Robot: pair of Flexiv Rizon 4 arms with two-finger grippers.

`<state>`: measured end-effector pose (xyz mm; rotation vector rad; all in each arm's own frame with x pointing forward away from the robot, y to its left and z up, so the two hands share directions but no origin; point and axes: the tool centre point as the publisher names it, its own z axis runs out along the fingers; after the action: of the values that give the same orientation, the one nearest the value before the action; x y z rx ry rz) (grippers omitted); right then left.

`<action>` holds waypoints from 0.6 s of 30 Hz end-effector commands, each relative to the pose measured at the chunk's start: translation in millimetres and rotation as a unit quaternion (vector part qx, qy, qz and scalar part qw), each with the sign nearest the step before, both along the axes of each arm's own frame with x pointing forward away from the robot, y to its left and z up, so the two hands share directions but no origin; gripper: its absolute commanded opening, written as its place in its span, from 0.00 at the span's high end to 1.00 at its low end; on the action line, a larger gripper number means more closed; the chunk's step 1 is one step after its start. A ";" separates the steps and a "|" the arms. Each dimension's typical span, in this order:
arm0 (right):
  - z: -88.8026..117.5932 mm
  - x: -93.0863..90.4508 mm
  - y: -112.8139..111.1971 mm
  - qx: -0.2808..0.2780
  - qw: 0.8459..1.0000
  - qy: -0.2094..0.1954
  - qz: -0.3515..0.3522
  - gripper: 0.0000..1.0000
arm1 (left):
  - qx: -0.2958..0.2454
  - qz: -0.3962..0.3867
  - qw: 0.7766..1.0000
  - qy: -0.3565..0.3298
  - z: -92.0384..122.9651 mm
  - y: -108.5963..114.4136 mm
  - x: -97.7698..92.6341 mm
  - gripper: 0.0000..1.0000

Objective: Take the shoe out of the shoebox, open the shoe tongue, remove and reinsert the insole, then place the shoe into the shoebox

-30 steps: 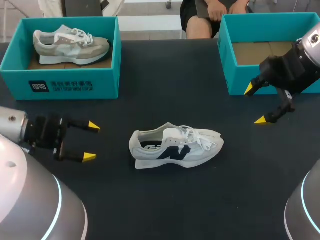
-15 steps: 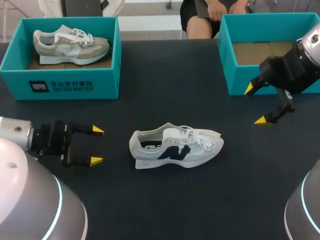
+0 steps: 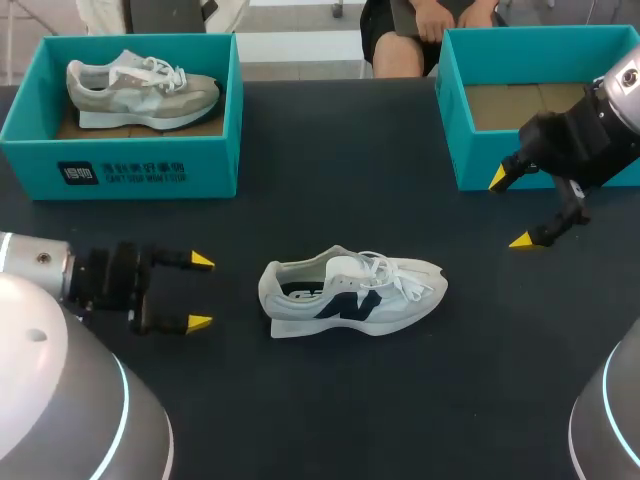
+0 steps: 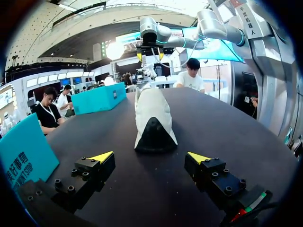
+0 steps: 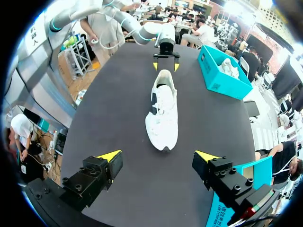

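- Near the middle of the dark counter [image 3: 330, 200], a little toward its near edge, the white fabric sneaker [image 3: 352, 292] with a navy side mark stands upright on its sole. Its heel points to the left edge and its toe to the right edge, and it is outside both boxes.
- It should be light. The upper looks soft and likely to cave in under a pinch, while the sole and heel cup look stiffer.
- The firmest hold is probably across the heel collar or the sidewalls at midfoot. The padded tongue [image 3: 352, 268] can be pinched by its top edge, and the loose white laces [image 3: 395, 275] may snag a finger.
- The insole cannot be made out clearly. It is presumably thin and bendy, best lifted from the heel end.
- The left hand [image 3: 200, 292] is spread wide and holds nothing. It is level with the heel, near it but apart, and in its own wrist view the heel [image 4: 152, 135] lies straight ahead between the fingers.
- The right hand [image 3: 509, 209] is also spread and carries nothing. It is well apart from the toe, near the right edge, just beside the empty teal cardboard shoebox [image 3: 455, 130] at the far right corner.
- At the far left corner, a second teal shoebox [image 3: 130, 165] holds a grey-and-beige sneaker [image 3: 140, 88].
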<state>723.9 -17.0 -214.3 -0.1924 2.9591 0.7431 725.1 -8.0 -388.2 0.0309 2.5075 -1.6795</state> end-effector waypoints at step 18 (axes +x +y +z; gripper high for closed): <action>-0.7 -0.2 0.4 -0.001 1.000 0.000 0.000 0.00 | 0.039 0.005 0.999 0.001 -14.3 -78.0 1.8 0.00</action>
<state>723.8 -17.0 -214.3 -0.1927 2.9591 0.7432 724.3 -76.7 -400.1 0.0230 2.5555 -1.5968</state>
